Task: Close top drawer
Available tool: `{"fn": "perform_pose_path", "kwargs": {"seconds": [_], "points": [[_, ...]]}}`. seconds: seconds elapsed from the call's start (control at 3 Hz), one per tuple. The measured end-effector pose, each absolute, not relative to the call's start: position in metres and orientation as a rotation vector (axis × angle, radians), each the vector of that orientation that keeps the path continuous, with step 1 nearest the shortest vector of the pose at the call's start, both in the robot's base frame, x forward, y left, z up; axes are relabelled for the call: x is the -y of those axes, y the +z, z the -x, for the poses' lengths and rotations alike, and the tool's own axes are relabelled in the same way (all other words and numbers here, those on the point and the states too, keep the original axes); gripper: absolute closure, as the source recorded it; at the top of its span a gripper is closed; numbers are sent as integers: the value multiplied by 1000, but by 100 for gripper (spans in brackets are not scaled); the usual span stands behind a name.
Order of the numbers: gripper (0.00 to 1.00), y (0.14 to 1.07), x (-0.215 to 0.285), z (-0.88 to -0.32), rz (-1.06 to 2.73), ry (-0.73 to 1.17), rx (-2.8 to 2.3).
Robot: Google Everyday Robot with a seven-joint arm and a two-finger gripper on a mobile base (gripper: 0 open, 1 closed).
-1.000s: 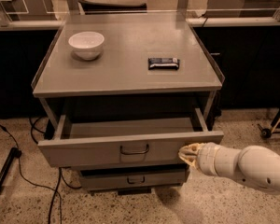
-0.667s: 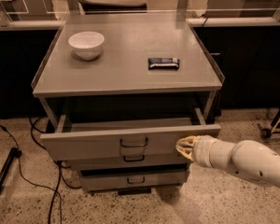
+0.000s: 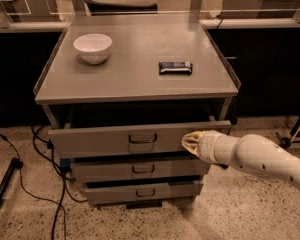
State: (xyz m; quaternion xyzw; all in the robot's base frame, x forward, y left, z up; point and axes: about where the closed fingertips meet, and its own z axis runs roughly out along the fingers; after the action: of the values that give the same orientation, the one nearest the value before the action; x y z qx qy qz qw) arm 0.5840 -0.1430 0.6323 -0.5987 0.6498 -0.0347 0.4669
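Speckled terrazzo floor (image 3: 230, 214) lay nearest the camera, with dark cables (image 3: 20, 179) trailing over it at the left of the cabinet.

Your white arm (image 3: 260, 159) came in low from the right. Its gripper (image 3: 190, 142) sat tip-first against the front panel of the top drawer (image 3: 100, 141), to the right of the small loop handle (image 3: 142, 138) and not on it. The jaws were clenched. Judgement: contact on the flat panel fits a push rather than a pull, so the handle was not needed.

The top drawer stood partly out, its front proud of the two lower drawers (image 3: 105, 170), which sat further back beneath it. A dark gap showed between its front panel and the cabinet frame. Its inside was in shadow and you could not read any contents. Judgement: closing was under way but not done. Pushing off-centre to the right could skew the drawer on its runners, so watch the left end.

On the grey counter (image 3: 135, 84) above, a white bowl (image 3: 92, 48) stood at back left and looked empty. A dark wrapped bar (image 3: 175, 68) lay flat at right of centre, well apart from the bowl. Both sat well away from the gripper.

Beyond the cabinet ran a pale ledge (image 3: 20, 26) with dark space below it.
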Motion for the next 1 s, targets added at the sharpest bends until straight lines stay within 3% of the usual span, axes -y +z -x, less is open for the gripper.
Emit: {"fn": "perform_pose_path", "kwargs": {"seconds": [1.0], "points": [[100,631,120,-617,1500,-71,-1577]]}}
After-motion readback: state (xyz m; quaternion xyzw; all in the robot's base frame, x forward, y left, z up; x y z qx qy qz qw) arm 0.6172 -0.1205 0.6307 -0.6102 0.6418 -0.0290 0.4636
